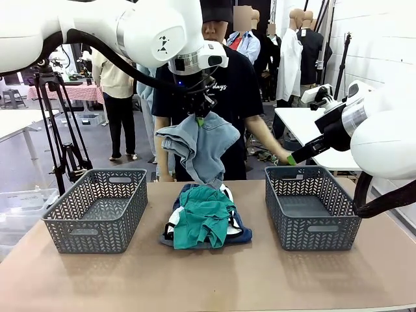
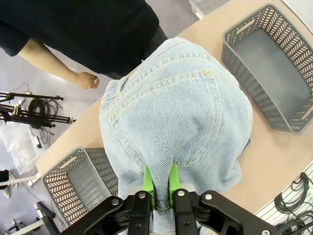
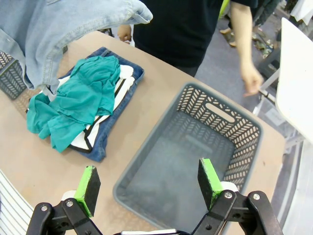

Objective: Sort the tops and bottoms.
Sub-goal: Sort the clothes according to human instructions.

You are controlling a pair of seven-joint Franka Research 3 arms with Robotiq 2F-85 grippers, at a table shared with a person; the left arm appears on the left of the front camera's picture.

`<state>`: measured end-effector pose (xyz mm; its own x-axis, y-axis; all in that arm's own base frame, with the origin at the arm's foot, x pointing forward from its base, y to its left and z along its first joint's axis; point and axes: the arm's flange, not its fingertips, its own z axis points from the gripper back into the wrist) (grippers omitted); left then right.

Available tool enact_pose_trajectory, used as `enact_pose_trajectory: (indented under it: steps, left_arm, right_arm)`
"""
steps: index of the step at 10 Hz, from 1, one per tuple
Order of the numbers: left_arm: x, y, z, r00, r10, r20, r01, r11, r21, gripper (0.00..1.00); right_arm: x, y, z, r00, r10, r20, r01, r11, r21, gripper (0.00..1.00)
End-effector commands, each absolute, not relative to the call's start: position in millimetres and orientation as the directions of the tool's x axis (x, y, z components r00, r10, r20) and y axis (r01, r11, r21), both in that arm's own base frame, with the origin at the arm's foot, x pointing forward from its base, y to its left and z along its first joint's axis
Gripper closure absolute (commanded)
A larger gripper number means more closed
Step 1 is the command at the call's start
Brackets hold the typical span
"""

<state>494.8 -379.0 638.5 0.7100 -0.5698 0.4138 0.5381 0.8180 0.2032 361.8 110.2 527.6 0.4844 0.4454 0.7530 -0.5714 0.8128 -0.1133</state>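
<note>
The left gripper (image 1: 201, 118) was clenched on a fold of the faded grey-blue denim bottoms (image 1: 198, 146). It held them in the air above the table (image 1: 195, 279), with the back pocket hanging toward the wrist camera. Directly below, at six o'clock of the hanging denim, lay the rest of the pile. The teal-green top (image 1: 203, 218) was crumpled uppermost, over the white shorts with black trim (image 3: 123, 74) and the mid-blue denim shorts (image 1: 244, 235).

The left basket (image 1: 97, 224) stood at nine o'clock of the pile and the right basket (image 1: 312, 227) at three o'clock. Neither held any garment. The right gripper (image 3: 149, 181) hung over the right basket with its jaws spread wide, grasping nothing.

By my reading the sorting had barely begun. One pair of bottoms was lifted but not yet placed, and the top and two more bottoms were unsorted.
</note>
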Motion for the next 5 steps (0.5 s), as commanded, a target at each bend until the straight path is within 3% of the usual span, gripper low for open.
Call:
enact_pose_trajectory:
  steps: [1,5]
  left_arm:
    - [492.1,-376.7,645.5,0.705,-0.567,0.426,0.534,0.82,0.207,1.0]
    - [492.1,-376.7,645.5,0.705,-0.567,0.426,0.534,0.82,0.207,1.0]
  right_arm:
    - [362.5,110.1,526.2,0.485,0.445,0.752,-0.576,0.81,-0.108,0.0]
    - [362.5,110.1,526.2,0.485,0.445,0.752,-0.576,0.81,-0.108,0.0]
